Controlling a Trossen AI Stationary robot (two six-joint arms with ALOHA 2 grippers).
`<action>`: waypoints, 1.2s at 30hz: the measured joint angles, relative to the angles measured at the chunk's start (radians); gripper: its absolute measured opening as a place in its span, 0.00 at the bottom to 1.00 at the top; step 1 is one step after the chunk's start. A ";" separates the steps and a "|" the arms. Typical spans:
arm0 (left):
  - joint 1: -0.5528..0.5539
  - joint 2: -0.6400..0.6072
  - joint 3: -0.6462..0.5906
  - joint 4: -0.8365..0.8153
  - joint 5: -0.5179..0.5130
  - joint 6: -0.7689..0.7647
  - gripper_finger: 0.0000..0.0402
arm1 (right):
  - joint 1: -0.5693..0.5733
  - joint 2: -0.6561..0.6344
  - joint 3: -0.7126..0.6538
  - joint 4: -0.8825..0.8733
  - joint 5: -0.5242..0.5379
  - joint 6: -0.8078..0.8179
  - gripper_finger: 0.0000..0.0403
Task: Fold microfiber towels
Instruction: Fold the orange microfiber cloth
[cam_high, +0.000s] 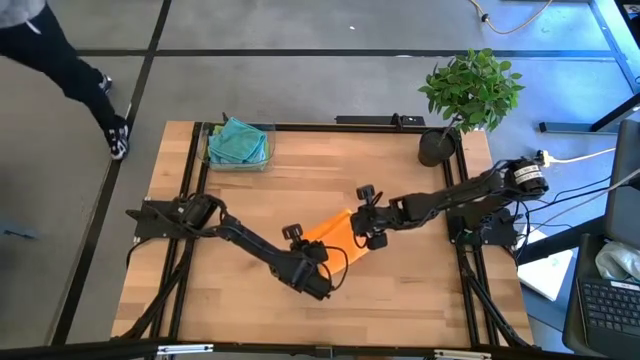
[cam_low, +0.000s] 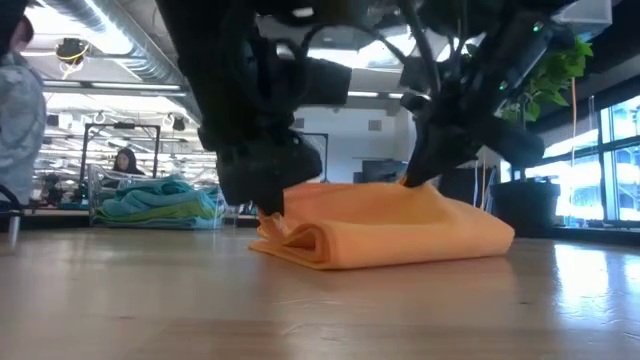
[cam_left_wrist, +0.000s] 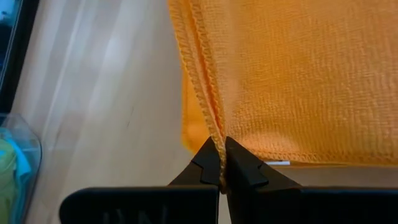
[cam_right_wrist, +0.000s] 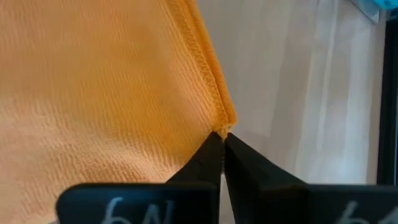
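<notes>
Low view: orange towel (cam_low: 385, 232), limp, light, fuzzy, lies folded mid-table between your pincers. Left gripper (cam_left_wrist: 221, 163) and right gripper (cam_right_wrist: 221, 144) each pinch tight one stitched corner; hold hems.

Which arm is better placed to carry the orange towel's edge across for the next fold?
Neither clearly: the left gripper and right gripper each pinch a corner of the orange towel, so both should probably move together.
</notes>
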 joint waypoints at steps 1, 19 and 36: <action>0.006 0.000 -0.007 0.000 0.000 0.000 0.00 | -0.007 0.005 0.000 0.004 0.000 0.000 0.05; 0.041 0.001 -0.053 -0.017 -0.038 -0.075 0.18 | -0.109 0.093 0.000 0.056 0.007 0.106 0.18; -0.006 0.001 -0.053 -0.226 -0.089 -0.337 0.27 | -0.086 0.076 -0.001 0.055 0.178 0.055 0.40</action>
